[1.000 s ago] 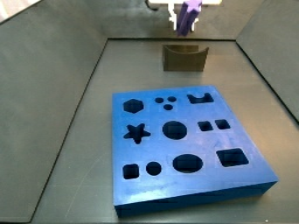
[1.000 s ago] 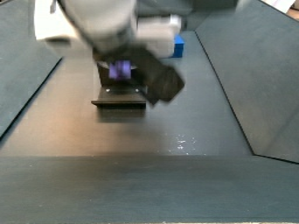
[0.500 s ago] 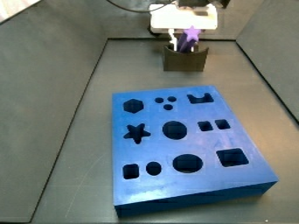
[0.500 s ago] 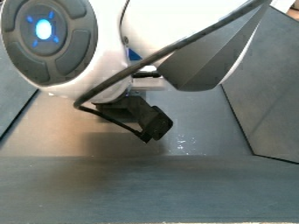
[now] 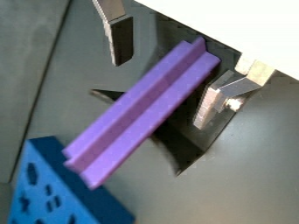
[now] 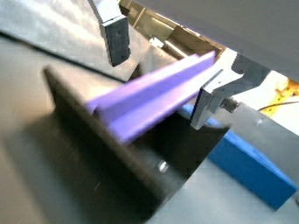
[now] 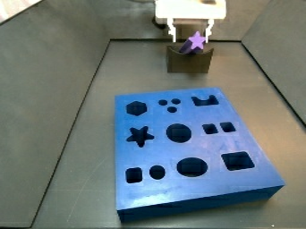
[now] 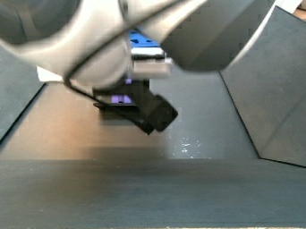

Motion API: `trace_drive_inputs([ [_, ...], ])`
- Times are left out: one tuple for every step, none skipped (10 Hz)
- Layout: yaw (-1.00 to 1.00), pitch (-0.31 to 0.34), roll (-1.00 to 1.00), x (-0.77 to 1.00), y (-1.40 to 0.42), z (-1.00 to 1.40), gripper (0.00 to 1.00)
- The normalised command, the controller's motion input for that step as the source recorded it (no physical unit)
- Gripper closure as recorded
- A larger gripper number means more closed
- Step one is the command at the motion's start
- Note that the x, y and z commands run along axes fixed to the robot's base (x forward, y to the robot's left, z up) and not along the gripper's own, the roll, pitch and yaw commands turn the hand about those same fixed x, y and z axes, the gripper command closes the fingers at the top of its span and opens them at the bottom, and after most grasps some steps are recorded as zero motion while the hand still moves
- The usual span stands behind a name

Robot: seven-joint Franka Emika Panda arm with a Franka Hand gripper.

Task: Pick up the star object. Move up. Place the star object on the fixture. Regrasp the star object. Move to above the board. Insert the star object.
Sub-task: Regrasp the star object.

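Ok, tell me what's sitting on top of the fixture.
The purple star bar lies across the fixture, between the open tool's fingers. The notch beneath it is covered.

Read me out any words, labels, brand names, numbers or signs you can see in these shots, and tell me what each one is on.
None: no readable text in any view.
The star object, resting in the fixture between the open gripper fingers, is plain purple.
The board carries only shaped cut-outs, no lettering.
The fixture shows no marking.
The robot arm filling a side view is too blurred to show any label.
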Motion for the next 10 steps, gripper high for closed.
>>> trace_drive_inputs([
  [0.01,0.042,0.04,-0.03,0.00,1.00,0.00],
  [0.00,0.055,0.05,-0.04,0.00,0.87,0.00],
  [0.00,0.066,0.05,-0.04,0.00,0.75,0.00],
  [-0.01,0.076,0.05,-0.03,0.01,0.51,0.00],
  [-0.02,0.077,0.05,-0.03,0.00,0.27,0.00],
  [0.02,0.066,1.00,0.00,-1.00,0.86,0.00],
  [0.01,0.065,1.00,0.00,-1.00,0.83,0.00],
  [0.01,0.054,1.00,-0.03,-1.00,0.80,0.00],
  [0.01,0.047,1.00,-0.05,-1.00,0.76,0.00],
  [0.01,0.042,1.00,-0.06,-1.00,0.68,0.00],
])
